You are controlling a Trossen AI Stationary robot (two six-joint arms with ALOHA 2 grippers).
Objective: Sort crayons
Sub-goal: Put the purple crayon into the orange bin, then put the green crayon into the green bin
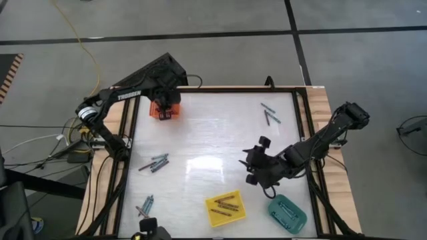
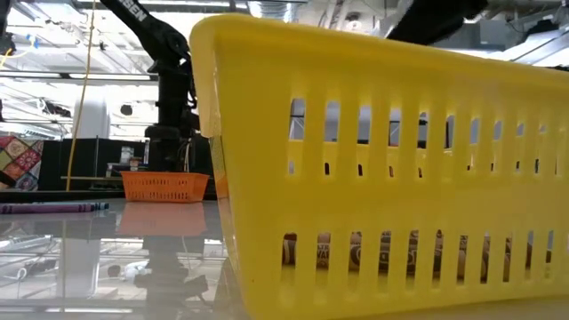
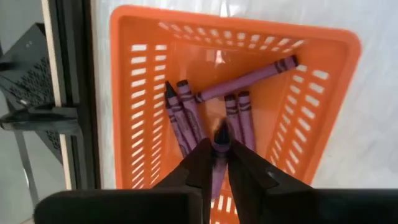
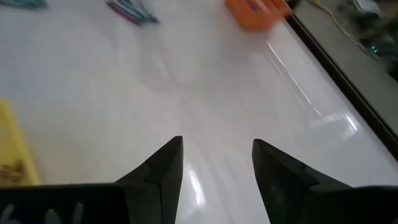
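— Where's my left gripper point(image 3: 217, 163)?

— Over the orange tray point(image 3: 143, 118) at the table's far left corner, fingers barely parted around a purple crayon point(image 3: 219, 155) whose lower end they hide.

— Other crayons?

— Six purple ones point(image 3: 245, 80) lie in that tray.

— Right gripper point(image 4: 217, 163)?

— Wide apart, empty, over bare tabletop point(image 4: 205, 93).

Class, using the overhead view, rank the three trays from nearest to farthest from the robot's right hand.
Measured from the right hand:
1. Teal tray, at the table's near right corner.
2. Yellow tray, near edge, toward the middle.
3. Orange tray, far left corner, under the left hand.
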